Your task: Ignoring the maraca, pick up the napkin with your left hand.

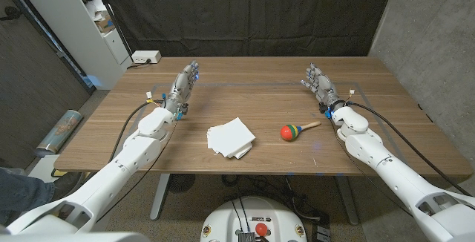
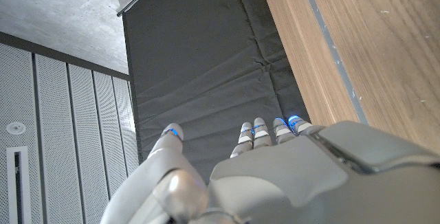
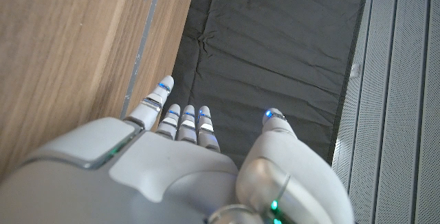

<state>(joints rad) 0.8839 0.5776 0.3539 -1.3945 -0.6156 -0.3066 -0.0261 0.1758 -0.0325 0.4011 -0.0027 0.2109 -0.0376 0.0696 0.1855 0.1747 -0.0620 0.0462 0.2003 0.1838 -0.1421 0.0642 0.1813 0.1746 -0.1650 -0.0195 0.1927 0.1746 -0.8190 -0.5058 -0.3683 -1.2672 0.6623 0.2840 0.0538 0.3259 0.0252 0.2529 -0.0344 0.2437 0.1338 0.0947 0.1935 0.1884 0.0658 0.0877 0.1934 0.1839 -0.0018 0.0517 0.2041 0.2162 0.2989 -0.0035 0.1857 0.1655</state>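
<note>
Two hands are up above the wooden table point(image 1: 371, 153) and neither one is holding a thing. We see the left hand point(image 1: 182, 86) out at roughly ten o'clock from the table's middle, fingers apart and reaching toward the far edge, nothing in its grasp. From the left wrist view that same hand point(image 2: 275, 176) shows its fingertips point(image 2: 254, 130) spread against the black curtain point(image 2: 206, 66), with the table's edge running alongside.

Over at two o'clock we have the right hand point(image 1: 319, 83), also released, fingers splayed and stretched toward the far side. The right wrist view gives us its back point(image 3: 165, 176) and its fingertips point(image 3: 183, 117) fanned out beside the wood grain, again gripping nothing.

Now the napkin point(image 1: 231, 138): a white folded stack (a little untidy at its corners) lying near the table's middle, at about five o'clock from the left hand and well apart from it. Nobody is touching it.

At three o'clock from the napkin, near but not touching, lies the maraca point(image 1: 292, 131), its round head striped red, green, yellow and blue, its pale wooden handle pointing off toward the right arm. It sits well apart from the right hand too.
</note>
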